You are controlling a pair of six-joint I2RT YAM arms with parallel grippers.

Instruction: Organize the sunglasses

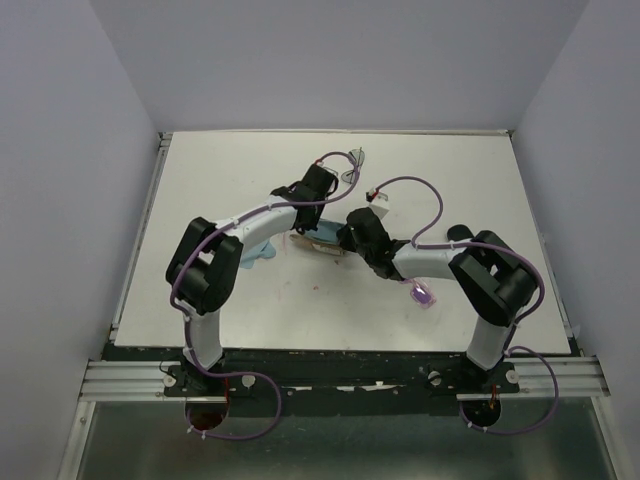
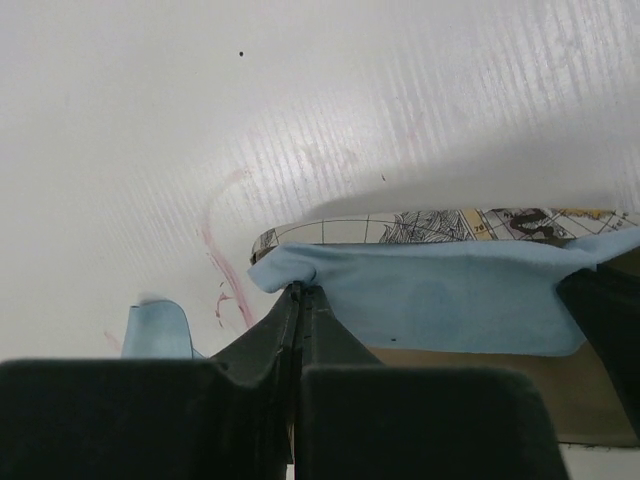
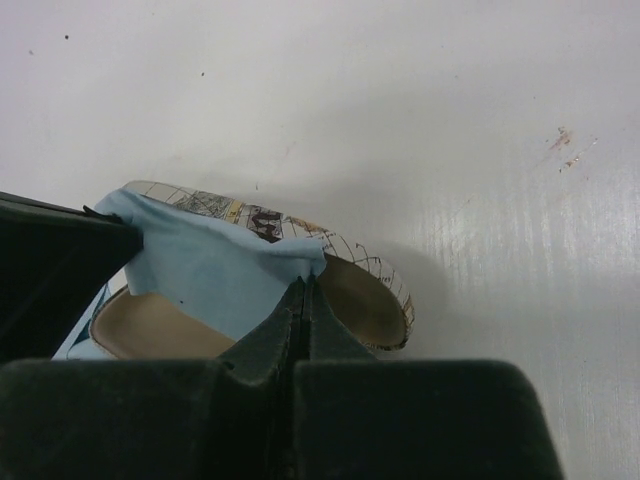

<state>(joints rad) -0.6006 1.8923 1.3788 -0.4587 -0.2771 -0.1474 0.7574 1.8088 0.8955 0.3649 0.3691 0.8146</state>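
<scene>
Two sunglasses lie apart from the arms: a pink-purple pair (image 1: 424, 295) beside the right forearm, and a thin dark-framed pair (image 1: 352, 165) at the back of the table. Between the arms sits an open case (image 1: 322, 247) with a map-print rim (image 2: 420, 226) (image 3: 370, 268) and tan lining. A light blue cloth (image 2: 430, 300) (image 3: 215, 270) is draped across it. My left gripper (image 2: 300, 290) (image 1: 318, 218) is shut on one corner of the cloth. At the opposite corner my right gripper (image 3: 305, 283) (image 1: 347, 238) is shut on it too. No sunglasses show in either wrist view.
A second bit of light blue fabric (image 1: 262, 255) (image 2: 155, 330) lies left of the case. Pink marks (image 2: 225, 275) stain the white table (image 1: 250, 300). White walls enclose the table on three sides. The right arm's purple cable (image 1: 420, 200) loops above the tabletop.
</scene>
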